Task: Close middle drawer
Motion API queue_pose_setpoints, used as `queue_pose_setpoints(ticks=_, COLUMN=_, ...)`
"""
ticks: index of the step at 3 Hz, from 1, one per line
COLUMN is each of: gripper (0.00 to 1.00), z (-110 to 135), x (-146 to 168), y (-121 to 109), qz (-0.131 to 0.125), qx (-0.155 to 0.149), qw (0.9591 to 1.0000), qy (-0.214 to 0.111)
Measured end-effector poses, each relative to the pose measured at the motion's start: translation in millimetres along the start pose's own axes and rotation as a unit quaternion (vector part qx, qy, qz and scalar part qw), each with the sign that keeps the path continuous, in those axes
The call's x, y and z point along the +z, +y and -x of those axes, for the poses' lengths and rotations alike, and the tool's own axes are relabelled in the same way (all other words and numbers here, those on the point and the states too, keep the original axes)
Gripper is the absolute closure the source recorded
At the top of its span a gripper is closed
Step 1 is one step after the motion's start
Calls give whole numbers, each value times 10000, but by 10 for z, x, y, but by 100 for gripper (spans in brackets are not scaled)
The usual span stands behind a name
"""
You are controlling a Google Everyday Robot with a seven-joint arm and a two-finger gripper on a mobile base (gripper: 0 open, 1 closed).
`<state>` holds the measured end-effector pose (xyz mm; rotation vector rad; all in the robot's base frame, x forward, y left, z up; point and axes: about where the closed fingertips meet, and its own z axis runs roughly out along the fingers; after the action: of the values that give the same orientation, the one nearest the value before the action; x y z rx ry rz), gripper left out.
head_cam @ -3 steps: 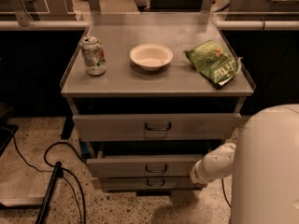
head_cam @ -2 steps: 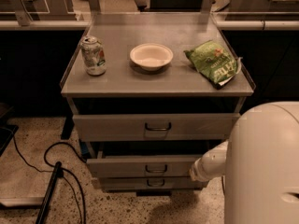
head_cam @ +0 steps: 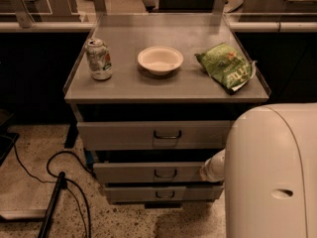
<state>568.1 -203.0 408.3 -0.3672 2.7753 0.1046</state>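
The grey cabinet has three drawers. The middle drawer (head_cam: 148, 172) is the second front, with a small dark loop handle (head_cam: 166, 173); a dark gap shows above it and it stands slightly out from the cabinet. My gripper (head_cam: 208, 170) is at the right end of that drawer front, at the tip of my white arm, which reaches in from my body (head_cam: 272, 172) at the lower right. The right edge of the drawer front is hidden behind the arm.
On the cabinet top (head_cam: 124, 86) stand a drink can (head_cam: 99, 59), a white bowl (head_cam: 160, 59) and a green chip bag (head_cam: 227, 66). The wider top drawer (head_cam: 153, 135) and the lowest drawer (head_cam: 161, 193) frame the middle one. Black cables (head_cam: 59, 182) lie on the speckled floor at left.
My white body fills more of the lower right of the view, and the arm tip stays at the right end of the middle drawer front. The things on top have not moved.
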Motion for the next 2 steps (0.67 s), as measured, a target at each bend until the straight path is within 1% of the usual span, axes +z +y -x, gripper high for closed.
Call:
queue_pose_setpoints(ticks=1, gripper=100, z=294, x=38, y=-89, qz=-93, qx=91, qw=9996, qy=-260)
queue_pose_setpoints(ticks=2, gripper=100, z=291, x=37, y=-90, qz=-93, qx=91, qw=9996, qy=-259)
